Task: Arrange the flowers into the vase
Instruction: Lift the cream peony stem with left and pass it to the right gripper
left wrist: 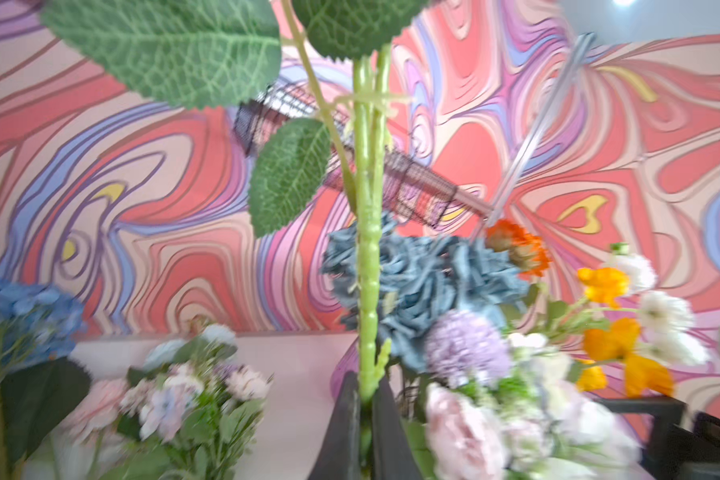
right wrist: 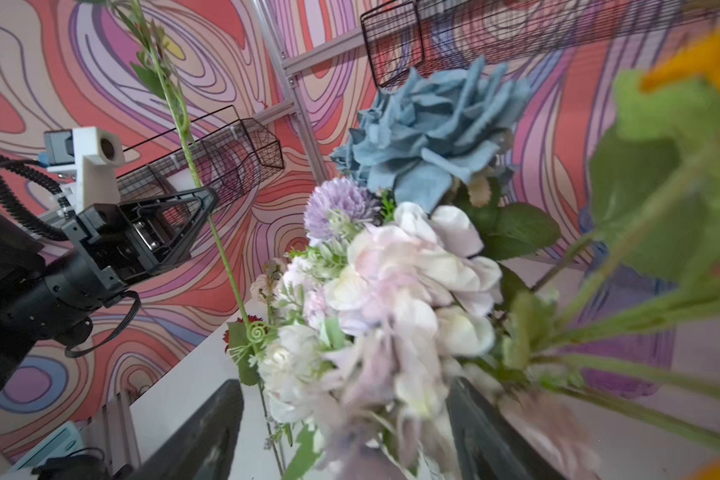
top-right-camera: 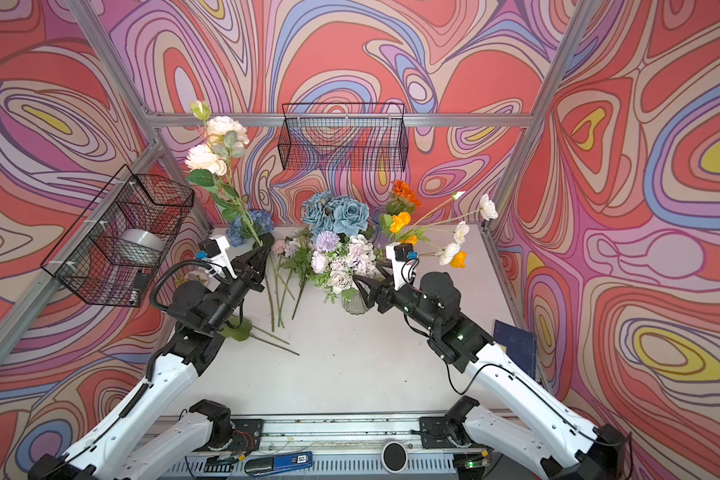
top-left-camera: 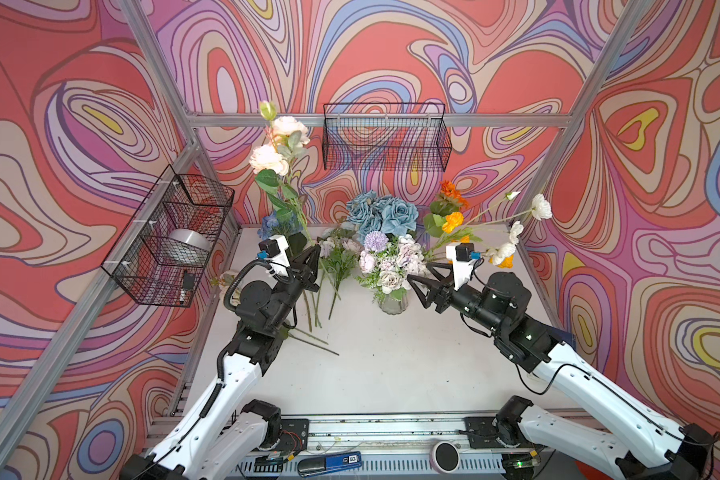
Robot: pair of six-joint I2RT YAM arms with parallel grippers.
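My left gripper (top-left-camera: 314, 250) (left wrist: 364, 386) is shut on the green stem of a tall peach-white rose branch (top-left-camera: 285, 137) (top-right-camera: 217, 141), held upright above the table's left side. A clear glass vase (top-left-camera: 393, 304) (top-right-camera: 355, 306) stands mid-table and holds a pale pink-lilac bouquet (top-left-camera: 393, 259) (right wrist: 395, 291); blue roses (top-left-camera: 385, 214) rise right behind the bouquet. My right gripper (top-left-camera: 420, 274) (right wrist: 341, 395) is open, its jaws pointing toward the bouquet from the right. An orange-and-white spray (top-left-camera: 495, 232) leans right. Loose flowers (top-left-camera: 337, 257) and a blue hydrangea (top-left-camera: 275, 224) lie by the left gripper.
A wire basket (top-left-camera: 171, 237) on the left wall holds a silver roll (top-left-camera: 188, 245). Another wire basket (top-left-camera: 385, 137) hangs on the back wall. Loose stems (top-left-camera: 314, 343) lie beside the left arm. A dark blue book (top-right-camera: 512, 340) stands at the table's right edge.
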